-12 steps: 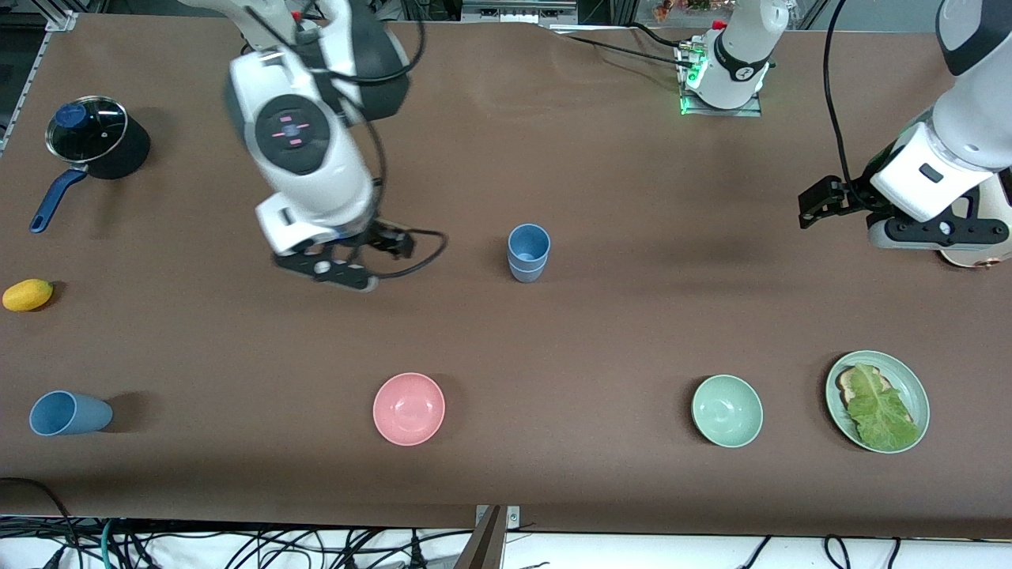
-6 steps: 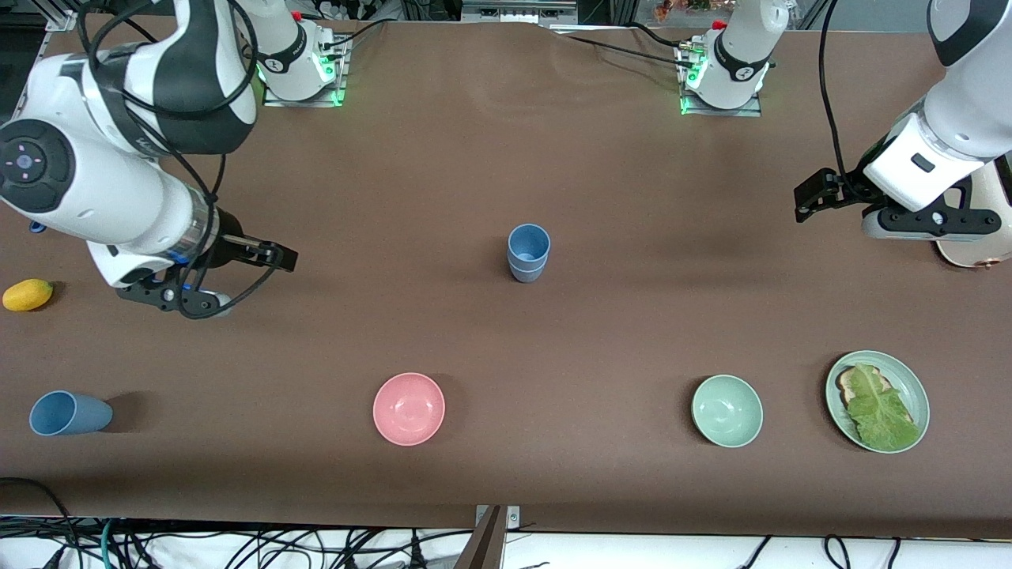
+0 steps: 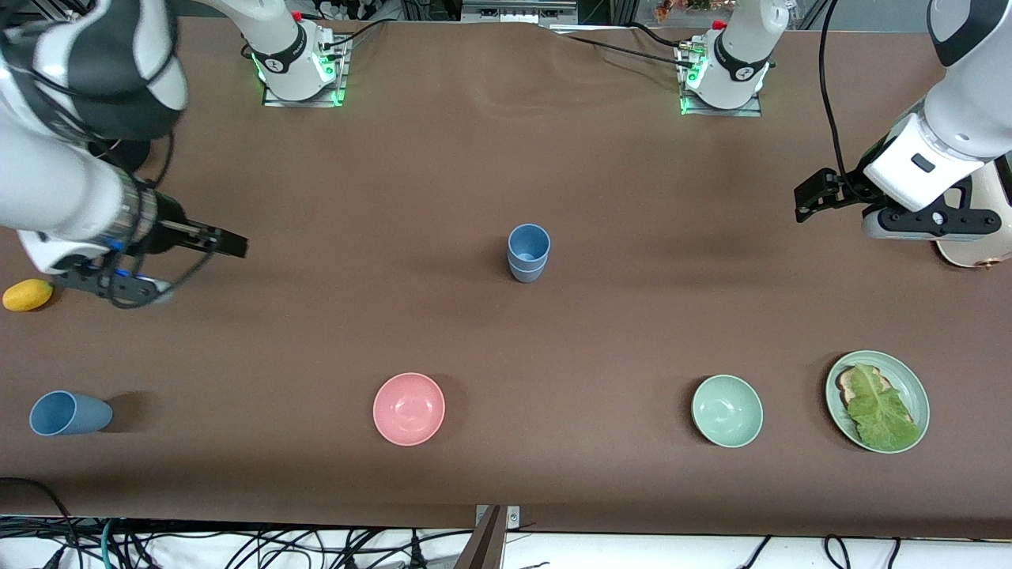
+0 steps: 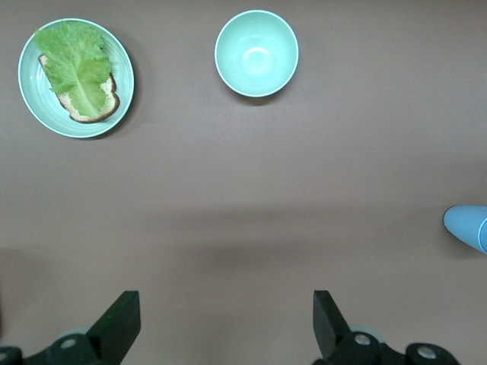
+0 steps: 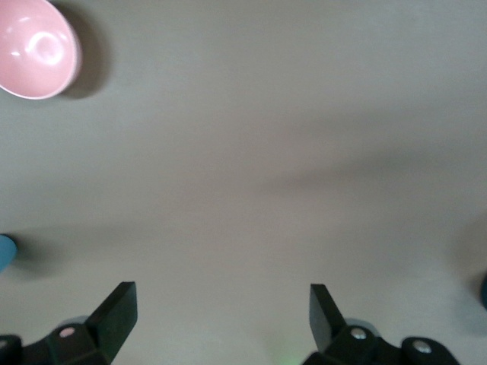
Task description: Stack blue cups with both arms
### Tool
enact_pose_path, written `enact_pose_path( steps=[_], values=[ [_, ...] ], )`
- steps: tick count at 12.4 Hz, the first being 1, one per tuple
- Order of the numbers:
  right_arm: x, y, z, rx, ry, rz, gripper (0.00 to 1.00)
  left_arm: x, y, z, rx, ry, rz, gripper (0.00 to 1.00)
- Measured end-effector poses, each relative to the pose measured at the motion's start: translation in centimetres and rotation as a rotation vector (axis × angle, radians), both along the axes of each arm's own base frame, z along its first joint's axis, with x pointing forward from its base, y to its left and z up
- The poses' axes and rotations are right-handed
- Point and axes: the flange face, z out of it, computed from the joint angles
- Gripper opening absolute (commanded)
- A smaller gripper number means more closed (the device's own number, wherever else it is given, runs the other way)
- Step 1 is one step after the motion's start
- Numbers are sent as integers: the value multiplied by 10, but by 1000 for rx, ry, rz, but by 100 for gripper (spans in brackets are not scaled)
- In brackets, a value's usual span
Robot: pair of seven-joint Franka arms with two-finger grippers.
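Observation:
Two blue cups (image 3: pixel 528 251) stand nested upright in the middle of the table; their edge also shows in the left wrist view as a blue cup (image 4: pixel 468 228). A third blue cup (image 3: pixel 69 413) lies on its side at the right arm's end, near the front camera. My right gripper (image 3: pixel 227 242) is open and empty above bare table between the yellow fruit and the stack. My left gripper (image 3: pixel 812 203) is open and empty too, waiting over the left arm's end. In the wrist views, the left gripper (image 4: pixel 226 319) and right gripper (image 5: pixel 221 312) have only tabletop between their jaws.
A pink bowl (image 3: pixel 409 408), a pale green bowl (image 3: pixel 726 410) and a green plate (image 3: pixel 911 379) with lettuce on bread sit in a row near the front camera. A yellow fruit (image 3: pixel 28 294) lies by the right arm's wrist. A cream object (image 3: pixel 971 251) sits under the left arm.
The right arm has swung away from the stacked cups toward its own end of the table, gripper open throughout. The left arm shifted slightly and then held still.

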Motion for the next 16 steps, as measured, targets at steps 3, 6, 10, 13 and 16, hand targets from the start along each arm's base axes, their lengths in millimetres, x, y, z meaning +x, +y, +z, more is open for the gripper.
enact_pose_path(
  steps=[3, 6, 10, 13, 16],
  values=[
    [-39, -46, 24, 45, -18, 35, 100, 0, 1, 0, 0, 0, 2, 100],
    [-68, -62, 44, 44, -44, 56, 100, -1, 4, 0, 1, 1, 6, 100],
    [-70, -56, 47, 16, -56, 78, 100, -1, 4, 0, 0, 0, 6, 100],
    [-70, -58, 47, 2, -57, 87, 100, 0, 5, 0, 1, 1, 9, 100],
    [-70, -58, 53, -2, -67, 105, 100, 0, 5, 0, 1, 1, 9, 100]
  ],
)
